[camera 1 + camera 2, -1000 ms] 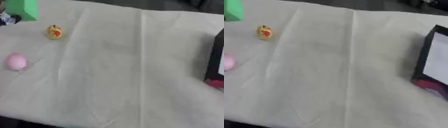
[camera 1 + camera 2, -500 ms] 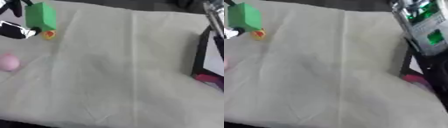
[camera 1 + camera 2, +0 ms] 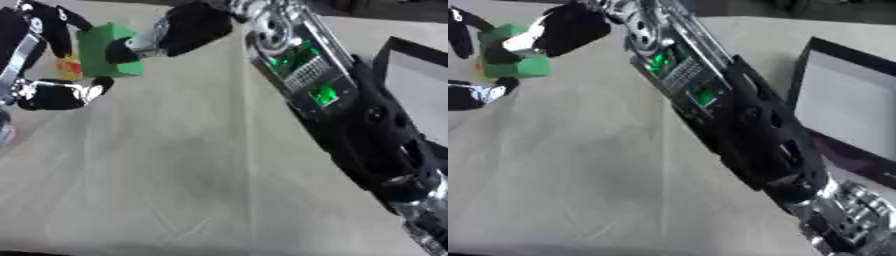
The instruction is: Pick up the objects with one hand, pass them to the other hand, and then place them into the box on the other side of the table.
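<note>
Left robot hand [image 3: 52,75] has its fingers curled round the green block [image 3: 107,50], holding it up off the desk [image 3: 175,190] at the far left, one dark finger over the block's top edge and another tucked under its lower corner. It sits that high, I'd say, so the other arm can get at it: the right robot hand [image 3: 188,30] has reached clean across the cloth from the near right and has a dark fingertip on the block's right face. Whether those right fingers are actually closed on the block or only touching it, I can't tell from where I stand (the palm hides most of them). So this looks like the handover itself, both hands on one block in mid-air, with the left not yet letting go.

Just behind the block a small yellow and red thing [image 3: 68,65] peeks out, half covered by the left fingers; I can't say whether it lies on the cloth or is caught up with them. A bit of pink [image 3: 5,135] shows at the left edge, well apart from the block.

Over on the right stands the box [image 3: 846,120], dark-rimmed, pale inside, with something pink at its lower corner. That is presumably where the block is headed.
</note>
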Robot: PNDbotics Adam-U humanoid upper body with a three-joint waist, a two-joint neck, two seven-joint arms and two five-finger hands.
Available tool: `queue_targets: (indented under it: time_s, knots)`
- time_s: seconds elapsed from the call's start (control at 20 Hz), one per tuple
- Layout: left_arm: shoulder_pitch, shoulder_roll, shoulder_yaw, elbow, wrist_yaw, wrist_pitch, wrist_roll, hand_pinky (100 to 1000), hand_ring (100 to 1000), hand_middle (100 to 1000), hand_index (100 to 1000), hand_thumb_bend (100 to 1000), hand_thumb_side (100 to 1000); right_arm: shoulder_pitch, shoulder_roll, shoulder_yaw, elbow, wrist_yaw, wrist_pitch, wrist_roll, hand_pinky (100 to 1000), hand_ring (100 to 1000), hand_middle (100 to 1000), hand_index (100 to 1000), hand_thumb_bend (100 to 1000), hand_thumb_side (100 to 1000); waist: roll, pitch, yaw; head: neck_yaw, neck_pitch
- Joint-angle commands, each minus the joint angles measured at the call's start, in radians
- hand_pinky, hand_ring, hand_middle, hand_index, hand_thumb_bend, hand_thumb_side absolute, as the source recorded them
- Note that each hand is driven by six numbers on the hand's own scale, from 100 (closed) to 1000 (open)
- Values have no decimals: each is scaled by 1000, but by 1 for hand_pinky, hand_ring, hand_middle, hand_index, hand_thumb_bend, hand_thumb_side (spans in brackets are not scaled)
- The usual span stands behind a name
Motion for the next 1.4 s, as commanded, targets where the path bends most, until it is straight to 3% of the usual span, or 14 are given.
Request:
queue_targets:
  time_s: [0.05,0.4,0.9,1.4]
  knots:
    - [-8,-33,-2,-32,-16,-5,34,558,348,338,409,524,100,-30,40,14,17,58,-10,22,826,770,790,872,916,466,9,-26,8,-14,7]
    - [29,-54,4,-39,-18,14,57,526,330,323,396,537,100,-13,36,10,11,109,-14,68,825,770,792,880,929,444,8,-24,8,-12,10]
    - [88,-16,16,-48,23,39,81,513,325,317,391,550,100,22,-25,-17,-116,77,-17,165,830,777,800,885,917,440,10,-19,-2,-12,7]
    - [137,10,30,-92,145,54,242,478,309,303,379,594,100,67,-64,1,-123,144,-62,264,844,801,814,884,854,427,11,-16,-5,-14,9]
